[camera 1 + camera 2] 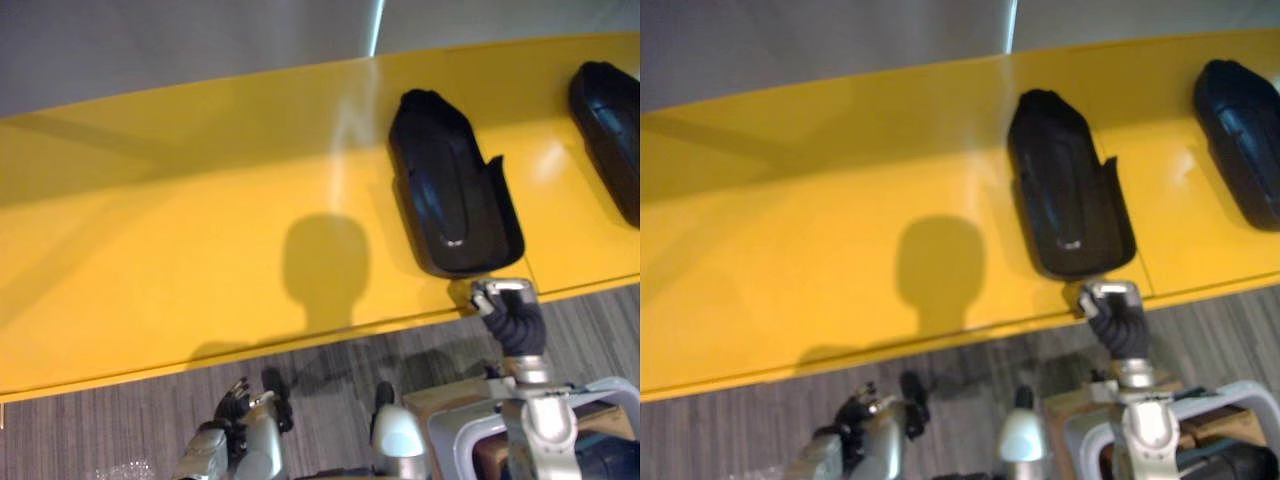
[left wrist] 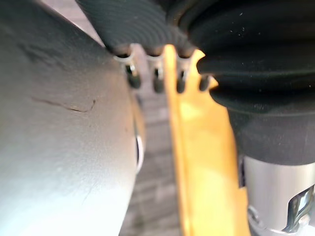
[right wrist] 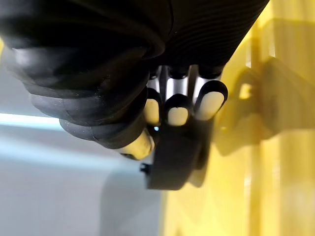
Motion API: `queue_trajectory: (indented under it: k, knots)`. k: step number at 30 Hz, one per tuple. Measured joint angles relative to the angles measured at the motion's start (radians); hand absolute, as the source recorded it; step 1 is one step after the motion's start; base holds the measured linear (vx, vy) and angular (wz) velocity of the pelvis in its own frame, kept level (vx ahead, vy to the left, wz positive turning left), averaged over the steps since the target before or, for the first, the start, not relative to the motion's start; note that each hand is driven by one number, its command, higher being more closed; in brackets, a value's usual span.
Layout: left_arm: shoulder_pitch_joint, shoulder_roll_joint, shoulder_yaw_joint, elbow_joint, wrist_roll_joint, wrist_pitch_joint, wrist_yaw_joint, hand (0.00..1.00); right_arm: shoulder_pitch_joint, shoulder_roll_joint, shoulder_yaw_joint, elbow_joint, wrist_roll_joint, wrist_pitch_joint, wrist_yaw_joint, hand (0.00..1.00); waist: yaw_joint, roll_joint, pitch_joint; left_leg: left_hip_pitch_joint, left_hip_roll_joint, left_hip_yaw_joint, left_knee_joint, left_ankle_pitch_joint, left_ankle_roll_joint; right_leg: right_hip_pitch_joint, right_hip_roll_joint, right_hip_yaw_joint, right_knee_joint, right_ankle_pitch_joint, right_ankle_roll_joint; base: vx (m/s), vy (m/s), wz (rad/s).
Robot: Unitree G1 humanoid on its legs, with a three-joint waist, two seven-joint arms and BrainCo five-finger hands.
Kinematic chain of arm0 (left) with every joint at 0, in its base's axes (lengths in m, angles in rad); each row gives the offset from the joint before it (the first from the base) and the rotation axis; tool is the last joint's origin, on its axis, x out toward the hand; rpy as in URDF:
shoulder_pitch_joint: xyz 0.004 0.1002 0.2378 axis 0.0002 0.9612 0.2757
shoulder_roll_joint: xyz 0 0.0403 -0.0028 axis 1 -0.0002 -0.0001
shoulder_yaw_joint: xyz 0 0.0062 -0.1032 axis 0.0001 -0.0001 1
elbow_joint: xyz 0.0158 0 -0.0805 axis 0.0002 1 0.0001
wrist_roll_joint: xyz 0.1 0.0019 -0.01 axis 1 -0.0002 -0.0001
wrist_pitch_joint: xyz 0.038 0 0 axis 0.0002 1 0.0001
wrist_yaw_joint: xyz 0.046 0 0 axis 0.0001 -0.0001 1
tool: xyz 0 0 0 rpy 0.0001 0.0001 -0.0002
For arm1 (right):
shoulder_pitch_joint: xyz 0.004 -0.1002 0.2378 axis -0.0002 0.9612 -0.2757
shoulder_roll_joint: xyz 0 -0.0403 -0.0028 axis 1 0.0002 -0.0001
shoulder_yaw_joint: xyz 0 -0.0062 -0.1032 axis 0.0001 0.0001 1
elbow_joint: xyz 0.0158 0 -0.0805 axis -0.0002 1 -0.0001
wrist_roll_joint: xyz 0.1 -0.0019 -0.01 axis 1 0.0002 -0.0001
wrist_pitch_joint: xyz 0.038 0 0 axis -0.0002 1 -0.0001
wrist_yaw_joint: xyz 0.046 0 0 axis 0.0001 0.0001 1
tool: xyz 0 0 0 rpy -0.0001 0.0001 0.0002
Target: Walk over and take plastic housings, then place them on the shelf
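Two black housings lay on the yellow shelf [image 1: 180, 260]: the middle housing [image 1: 455, 195] by its front edge and the second housing [image 1: 610, 130] off to the right. The right robot hand [image 1: 505, 300] pinched the middle housing's near end between thumb and curled fingers. The left robot hand [image 1: 235, 410] hung low over the floor [image 1: 100, 430], relaxed and grasping nothing.
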Motion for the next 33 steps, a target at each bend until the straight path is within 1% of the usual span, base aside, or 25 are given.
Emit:
queue_trajectory:
  k: [4,10,14,19,22,25,31,33]
  knots:
    - [0.002,-0.009,0.011,0.0,-0.002,0.001,-0.001,0.0,-0.021,-0.001,-0.024,0.01,-0.011,0.018,-0.014,1.0,0.001,0.009,-0.001,0.0,-0.001,-0.002,0.0,0.001,-0.001,0.0,-0.001,-0.002,0.004,-0.004,0.003,0.0,0.0,0.0]
    - [0.003,-0.01,0.028,0.0,-0.003,0.001,-0.021,0.0,-0.057,-0.005,-0.033,0.04,-0.01,0.019,-0.017,1.0,0.003,0.016,0.001,0.0,-0.002,-0.007,0.0,0.001,-0.001,0.0,-0.002,-0.009,0.011,-0.009,0.004,0.0,-0.002,0.02]
    - [0.005,-0.016,0.035,-0.002,-0.033,0.0,-0.027,0.0,-0.089,-0.01,-0.033,0.048,-0.01,0.019,-0.015,1.0,0.004,0.026,0.007,0.0,-0.008,-0.028,-0.004,0.008,-0.003,0.005,-0.007,-0.029,0.03,-0.024,0.004,-0.01,-0.017,0.14]
    - [0.008,-0.023,0.037,-0.006,-0.034,0.0,-0.027,0.0,-0.139,-0.019,-0.033,0.069,-0.01,0.018,-0.015,1.0,0.013,0.039,0.01,0.001,-0.013,-0.041,-0.01,0.016,-0.006,0.003,-0.014,-0.046,0.059,-0.044,0.007,-0.01,-0.023,0.09]
    - [0.008,-0.032,0.039,-0.007,-0.033,-0.002,-0.027,0.0,-0.157,-0.027,-0.032,0.075,-0.02,0.018,-0.017,1.0,0.027,0.045,0.012,0.015,-0.021,-0.043,-0.035,0.028,-0.007,0.004,-0.019,-0.048,0.066,-0.047,0.005,0.0,-0.011,0.03]
    - [0.009,-0.04,0.041,-0.007,-0.033,-0.004,-0.028,0.0,-0.181,-0.032,-0.032,0.081,-0.03,0.018,-0.018,1.0,0.028,0.05,0.013,0.018,-0.029,-0.046,-0.055,0.041,-0.006,0.002,-0.024,-0.053,0.069,-0.05,0.007,-0.01,-0.009,0.05]
    - [0.011,-0.041,0.043,-0.007,-0.031,-0.003,-0.03,0.0,-0.204,-0.035,-0.032,0.096,-0.032,0.018,-0.02,1.0,0.028,0.051,0.013,0.019,-0.039,-0.056,-0.06,0.044,-0.006,0.013,-0.032,-0.071,0.067,-0.05,0.008,-0.01,0.008,0.07]
    - [0.015,-0.044,0.051,-0.007,-0.027,-0.001,-0.034,0.0,-0.202,-0.035,-0.031,0.096,-0.026,0.018,-0.006,1.0,0.035,0.051,0.013,0.029,-0.039,-0.056,-0.067,0.046,-0.006,0.022,-0.031,-0.074,0.062,-0.05,0.008,0.0,-0.002,0.03]
